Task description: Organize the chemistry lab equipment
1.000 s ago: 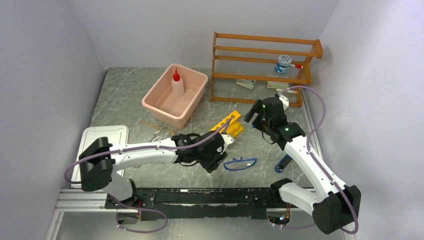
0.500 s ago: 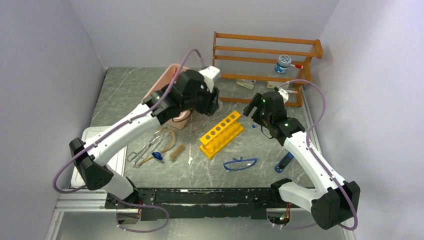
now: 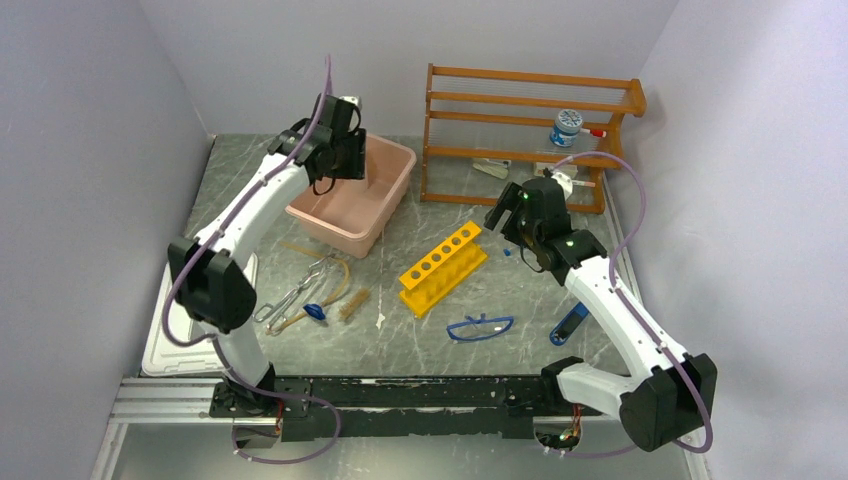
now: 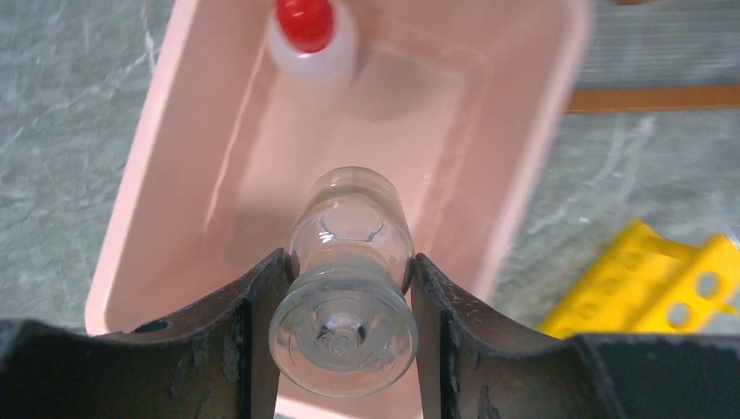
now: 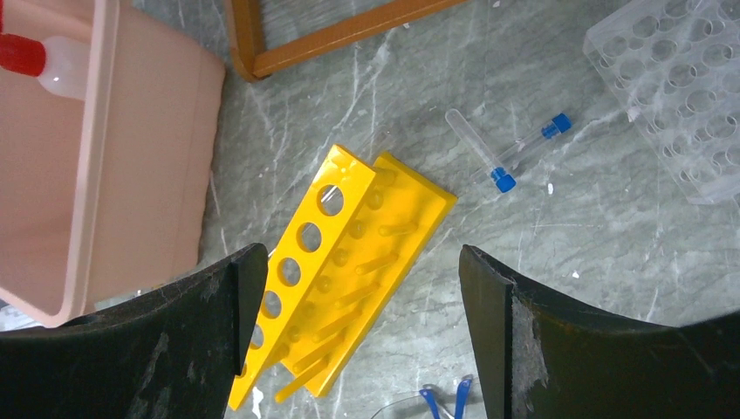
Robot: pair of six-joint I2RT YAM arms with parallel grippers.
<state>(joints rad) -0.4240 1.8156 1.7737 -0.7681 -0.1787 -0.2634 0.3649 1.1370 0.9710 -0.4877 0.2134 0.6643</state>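
Tiny clear beaker (image 4: 345,288) is being clamped by the left gripper (image 3: 345,155) over the pink tub (image 4: 131,218), squeeze bottle (image 4: 310,35) at 12 o'clock – light, slick, breakable glass, best pinched at the waist. Right gripper (image 3: 502,214) is being held with fingers (image 5: 174,349) apart above the yellow rack (image 5: 349,262). 1 second back the left arm was low at table centre.

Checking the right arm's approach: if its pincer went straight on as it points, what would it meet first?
Probably the yellow holed rack, centred between the fingers of the open right pincer; depth is unclear.
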